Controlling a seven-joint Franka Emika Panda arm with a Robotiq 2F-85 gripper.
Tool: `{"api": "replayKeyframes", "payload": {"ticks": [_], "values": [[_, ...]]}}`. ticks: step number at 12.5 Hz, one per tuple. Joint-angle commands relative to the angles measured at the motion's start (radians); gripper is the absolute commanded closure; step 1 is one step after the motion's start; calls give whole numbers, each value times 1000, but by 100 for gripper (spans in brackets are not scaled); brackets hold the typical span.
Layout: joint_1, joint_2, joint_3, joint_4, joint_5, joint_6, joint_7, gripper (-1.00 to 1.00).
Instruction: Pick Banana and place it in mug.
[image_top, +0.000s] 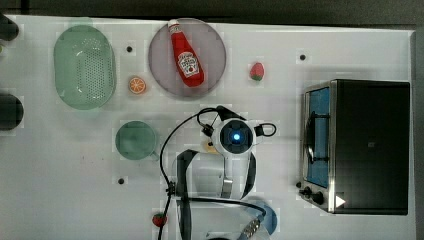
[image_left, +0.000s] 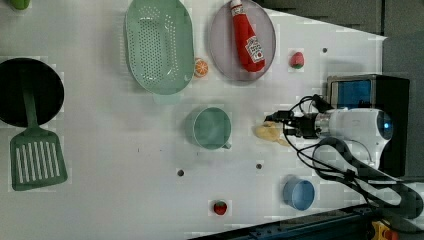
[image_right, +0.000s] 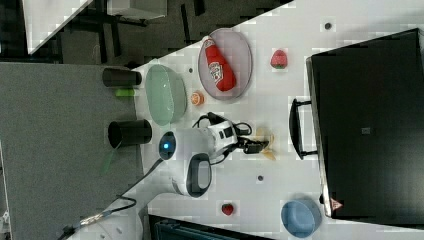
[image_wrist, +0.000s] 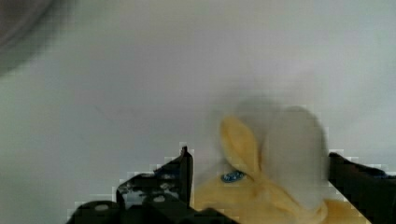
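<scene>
The banana, pale yellow with its peel partly open, lies on the white table to the right of the mug in the left view. In the top view the teal mug stands upright left of the arm, and only a tip of the banana shows beside the wrist. My gripper is down over the banana, one dark finger on each side of it, jaws wide apart. The right view shows the gripper at the banana.
A black toaster oven stands at the top view's right. A ketchup bottle lies on a grey plate. Nearby are a green colander, an orange slice, two strawberries, a blue cup and a spatula.
</scene>
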Motion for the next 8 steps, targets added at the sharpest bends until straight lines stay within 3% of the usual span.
{"api": "replayKeyframes", "payload": {"ticks": [1,4,7,8], "values": [[-4,-12,10,-12,-3,9,-46,-29],[-4,-23,14,-10,-3,9,-46,42],[-4,-131,14,-8,-3,-15,-46,42],[-4,-207,14,5,-3,-98,-46,42]]}}
